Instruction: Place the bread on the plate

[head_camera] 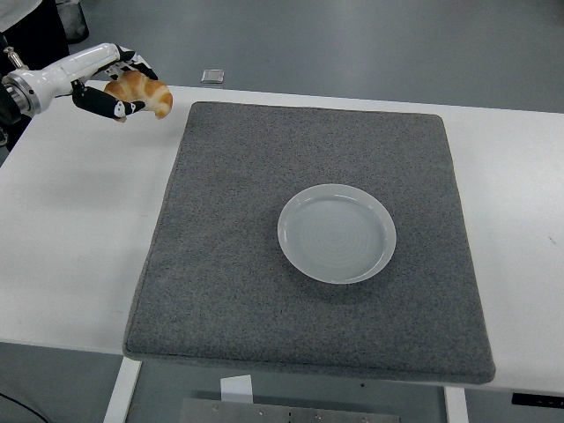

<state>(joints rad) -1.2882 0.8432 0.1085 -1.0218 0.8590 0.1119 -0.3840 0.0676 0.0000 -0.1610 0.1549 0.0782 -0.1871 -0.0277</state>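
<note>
Left robot hand (113, 84) at far left corner, fingers curled around golden-brown bread roll (141, 92), raised above white surface (79, 229). Round white plate (337, 233) well apart on grey felt mat (264, 300).

My white table (70, 247) is standing on a grey floor (352, 44). A grey mat (264, 308) is covering its middle. A person (35, 31) is standing at the far left corner.
</note>
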